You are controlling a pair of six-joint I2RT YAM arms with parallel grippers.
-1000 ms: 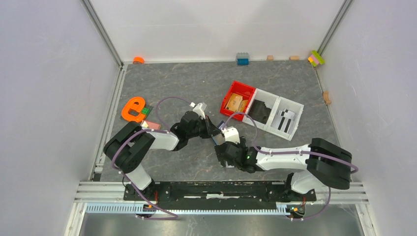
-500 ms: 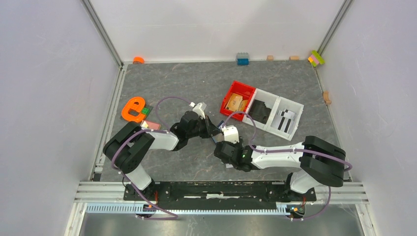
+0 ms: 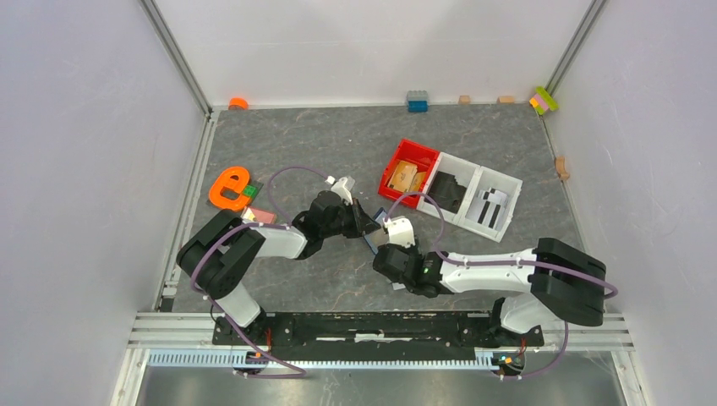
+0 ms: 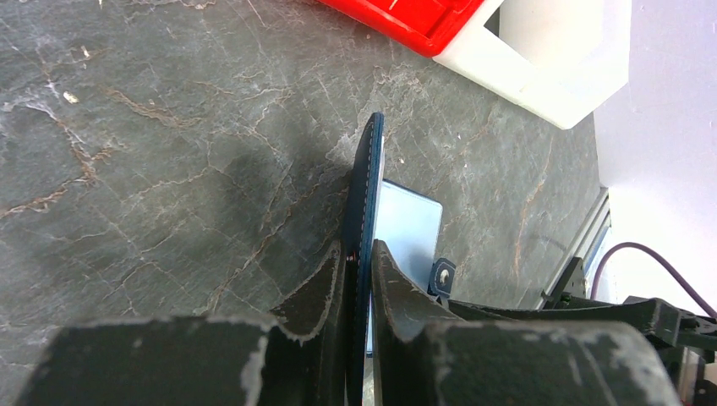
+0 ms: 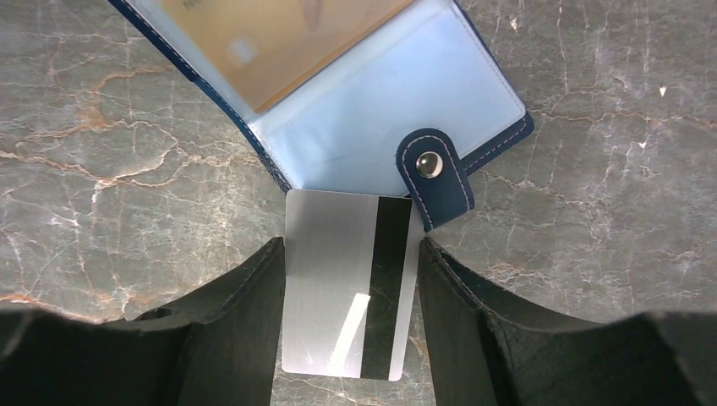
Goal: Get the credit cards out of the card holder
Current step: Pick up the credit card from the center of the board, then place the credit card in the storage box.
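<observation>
Card holder (image 5: pixel 380 118) spread open on the table (image 5: pixel 592 220), one card at its edge.
Left gripper (image 4: pixel 359 254) pinches the holder's upright flap. A silver card (image 5: pixel 338 288) abuts its snap-tab (image 5: pixel 435 173) edge, with the right gripper (image 5: pixel 351 247) jaws along both long sides; I cannot tell whether they clamp it. A tan card (image 5: pixel 270 42) sits in a pocket. Bare table lies either side.

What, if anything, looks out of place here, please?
The card holder is half raised: one cover stands on edge, pinched by the left gripper, and a silver card sits outside it, stripe up.
</observation>
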